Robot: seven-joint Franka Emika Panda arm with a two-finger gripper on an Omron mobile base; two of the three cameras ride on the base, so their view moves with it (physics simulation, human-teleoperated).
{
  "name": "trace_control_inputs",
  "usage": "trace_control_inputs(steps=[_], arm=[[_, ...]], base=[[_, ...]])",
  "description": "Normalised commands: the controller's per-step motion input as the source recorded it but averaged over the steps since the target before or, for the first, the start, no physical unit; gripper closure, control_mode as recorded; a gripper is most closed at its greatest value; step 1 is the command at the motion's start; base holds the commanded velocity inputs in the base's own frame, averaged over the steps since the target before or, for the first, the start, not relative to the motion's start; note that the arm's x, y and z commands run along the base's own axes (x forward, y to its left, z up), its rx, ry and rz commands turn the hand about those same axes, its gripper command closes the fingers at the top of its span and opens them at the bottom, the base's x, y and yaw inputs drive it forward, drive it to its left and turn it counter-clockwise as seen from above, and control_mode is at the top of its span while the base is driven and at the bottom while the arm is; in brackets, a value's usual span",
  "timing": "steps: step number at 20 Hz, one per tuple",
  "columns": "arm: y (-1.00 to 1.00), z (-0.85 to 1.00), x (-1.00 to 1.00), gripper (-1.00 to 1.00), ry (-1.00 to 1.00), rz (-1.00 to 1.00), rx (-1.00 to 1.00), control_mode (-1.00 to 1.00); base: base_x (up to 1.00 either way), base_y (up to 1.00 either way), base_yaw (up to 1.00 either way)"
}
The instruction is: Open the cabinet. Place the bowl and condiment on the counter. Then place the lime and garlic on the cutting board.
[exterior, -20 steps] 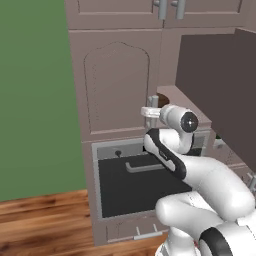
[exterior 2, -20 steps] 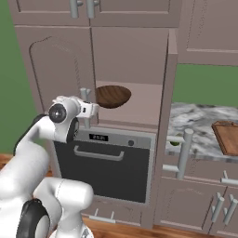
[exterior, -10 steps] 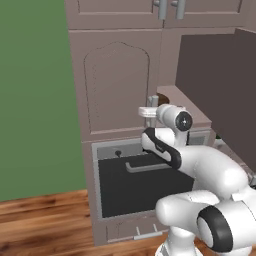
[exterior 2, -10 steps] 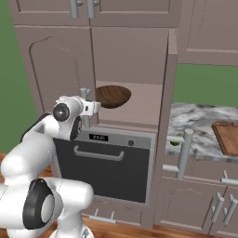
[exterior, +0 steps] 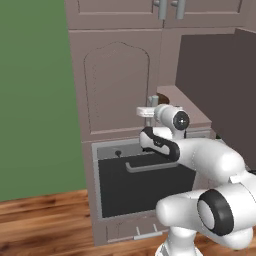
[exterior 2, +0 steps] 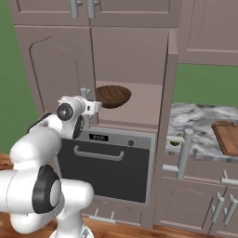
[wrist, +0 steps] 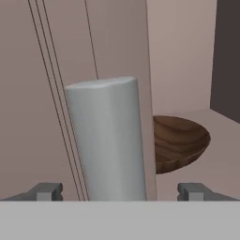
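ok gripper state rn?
Gripper: open, jaws on either side of the cabinet's grey handle, not closed on it.

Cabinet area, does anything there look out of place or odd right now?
Nothing looks spilled or damaged. The cabinet has one door swung open, and the wooden bowl sits upright on its shelf. The open claw straddles the grey bar handle of the other door.
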Motion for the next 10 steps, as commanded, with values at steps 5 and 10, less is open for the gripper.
trace_control_inputs(steps=[5,10], arm=[[0.03,-0.07,0.08,1.00,0.00,0.01,0.00,-1.00],[0.05,-0.03,0.00,1.00,0.01,0.01,0.00,-1.00]], base=[[0.00,0.00,0.00],[0.00,0.00,0.00]])
